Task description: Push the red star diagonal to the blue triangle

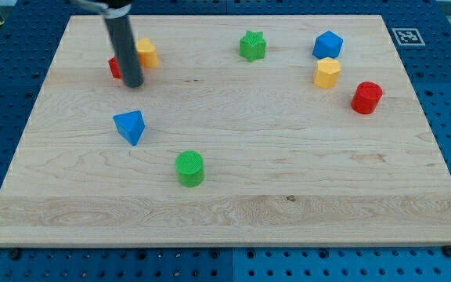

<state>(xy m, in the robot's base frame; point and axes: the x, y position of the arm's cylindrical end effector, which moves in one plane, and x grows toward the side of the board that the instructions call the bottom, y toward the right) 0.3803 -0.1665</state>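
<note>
The red star (115,67) lies at the view's upper left, mostly hidden behind my rod; only its left part shows. My tip (134,84) rests on the board just right of and below the red star, touching or nearly touching it. The blue triangle (130,126) lies below the tip, a short way toward the view's bottom, apart from both.
A yellow block (146,52) sits right behind the rod. A green star (252,45) is at top centre. A blue block (328,44), a yellow block (327,73) and a red cylinder (366,97) are at the right. A green cylinder (189,168) is below centre.
</note>
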